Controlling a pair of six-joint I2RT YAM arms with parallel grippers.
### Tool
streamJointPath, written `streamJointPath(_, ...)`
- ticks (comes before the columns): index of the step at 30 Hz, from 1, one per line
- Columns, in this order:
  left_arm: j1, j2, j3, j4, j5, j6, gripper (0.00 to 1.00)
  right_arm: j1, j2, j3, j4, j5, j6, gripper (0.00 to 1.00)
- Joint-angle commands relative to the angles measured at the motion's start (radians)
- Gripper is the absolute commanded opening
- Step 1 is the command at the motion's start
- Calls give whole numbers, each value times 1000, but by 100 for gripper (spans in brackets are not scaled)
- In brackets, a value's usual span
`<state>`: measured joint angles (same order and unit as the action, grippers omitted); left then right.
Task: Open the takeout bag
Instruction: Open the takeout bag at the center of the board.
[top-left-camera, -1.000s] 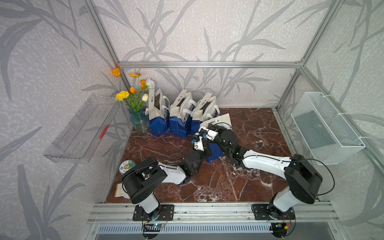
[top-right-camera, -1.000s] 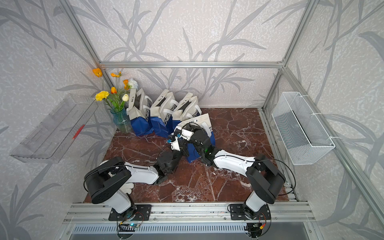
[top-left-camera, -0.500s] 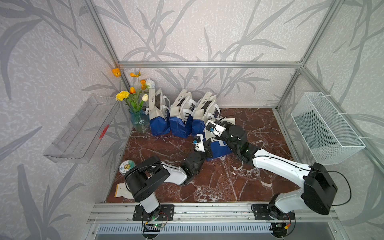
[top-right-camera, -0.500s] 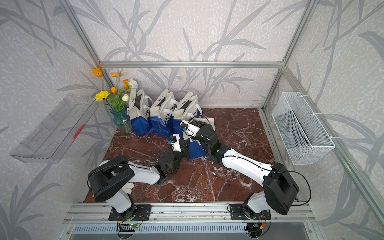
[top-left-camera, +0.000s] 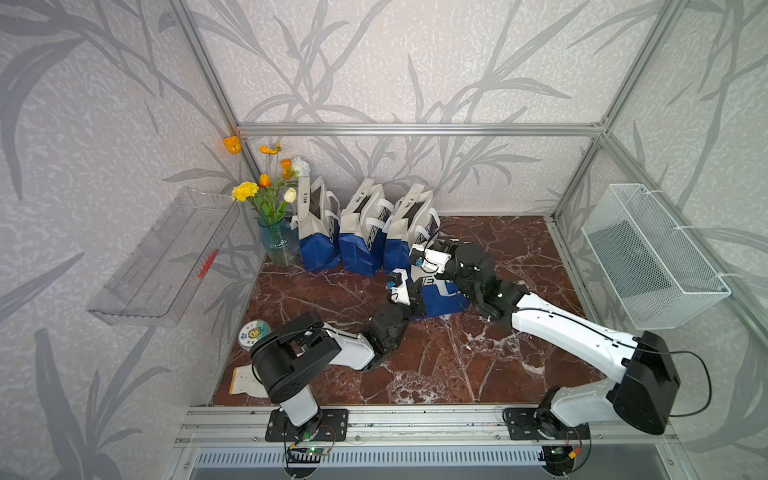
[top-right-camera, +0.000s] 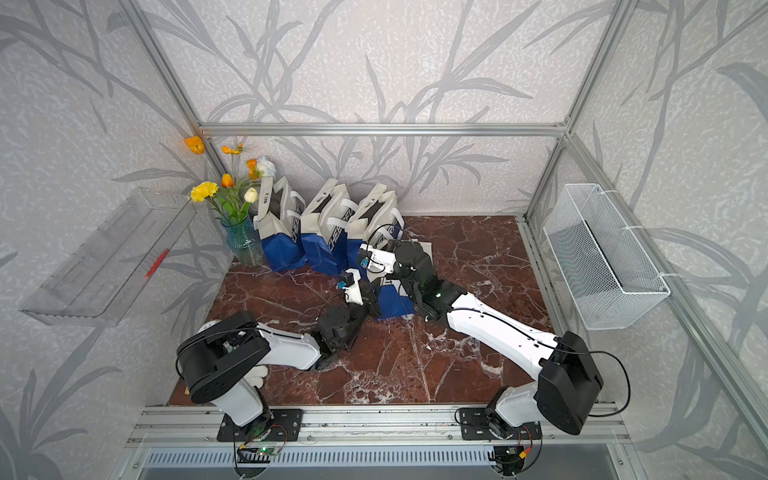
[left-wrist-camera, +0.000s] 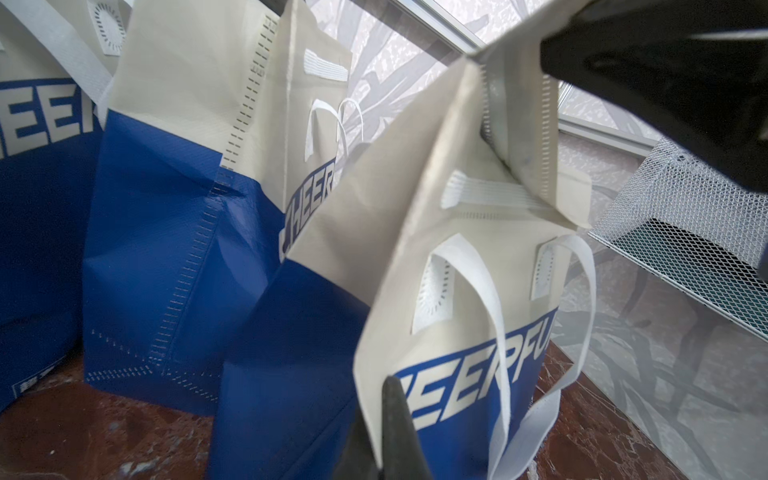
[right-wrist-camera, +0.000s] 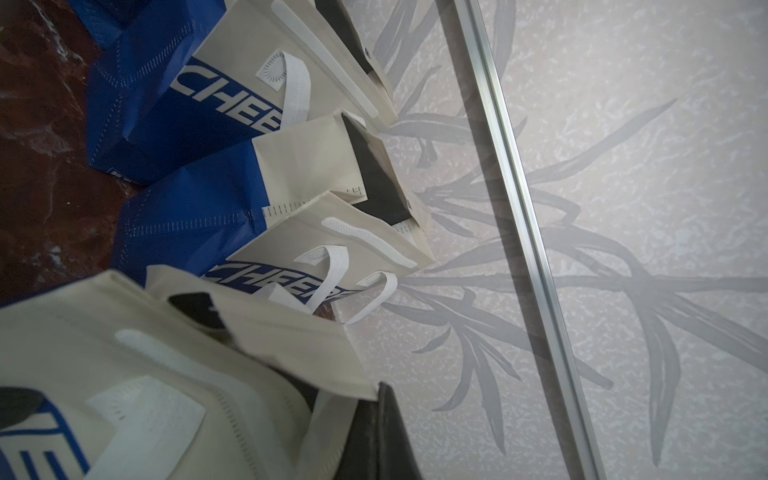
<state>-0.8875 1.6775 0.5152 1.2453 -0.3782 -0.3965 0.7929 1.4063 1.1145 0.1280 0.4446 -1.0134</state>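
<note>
The takeout bag (top-left-camera: 442, 296), blue below and cream above with white handles, stands at mid-table in front of a row of like bags in both top views. My left gripper (left-wrist-camera: 384, 384) is shut on the cream side edge of the bag (left-wrist-camera: 478, 291); in a top view it (top-left-camera: 415, 297) sits at the bag's left side. My right gripper (right-wrist-camera: 380, 388) is shut on the bag's (right-wrist-camera: 124, 353) other cream top edge and holds it up and back. A dark gap (right-wrist-camera: 195, 307) shows between the two cream panels. From above, the right arm hides most of the bag's top.
Three similar bags (top-left-camera: 361, 239) stand along the back wall, just behind the held one. A blue glass vase of flowers (top-left-camera: 280, 245) is at the back left. A wire basket (top-left-camera: 652, 257) hangs on the right wall, a clear tray (top-left-camera: 166, 257) on the left. A round disc (top-left-camera: 253, 332) lies front left.
The right arm has stretched out, its elbow swinging right, and its gripper has drawn the bag's top edge back and up. The left gripper has kept its hold at the bag's side.
</note>
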Motion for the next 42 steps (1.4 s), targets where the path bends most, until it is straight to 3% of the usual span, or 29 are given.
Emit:
streamJointPath(1,-6,43,-24,-152,-36,2,0,4,-38,98,14,123,-63,0)
streamJointPath(9,-26,41,-18,-202,-77,37,0,36,-17,178,-49,166,-86,0)
streamJointPath(15,-31,20,-14,-211,-76,29,0,35,-91,154,-146,79,114,0)
streamJointPath(16,-31,14,-9,-218,-73,26,0,35,-119,120,-126,61,147,5)
streamJointPath(18,-35,2,4,-235,-59,25,0,26,-202,5,-41,-3,220,31)
streamJointPath(20,-40,-5,12,-245,-57,30,0,17,-275,-112,40,-75,241,45)
streamJointPath(25,-46,-14,22,-254,-56,41,0,6,-371,-262,61,-177,312,57)
streamJointPath(33,-47,-23,18,-256,-67,41,0,6,-313,-319,74,-254,328,61)
streamJointPath(42,-47,-36,16,-264,-69,47,0,6,-189,-290,147,-192,291,55)
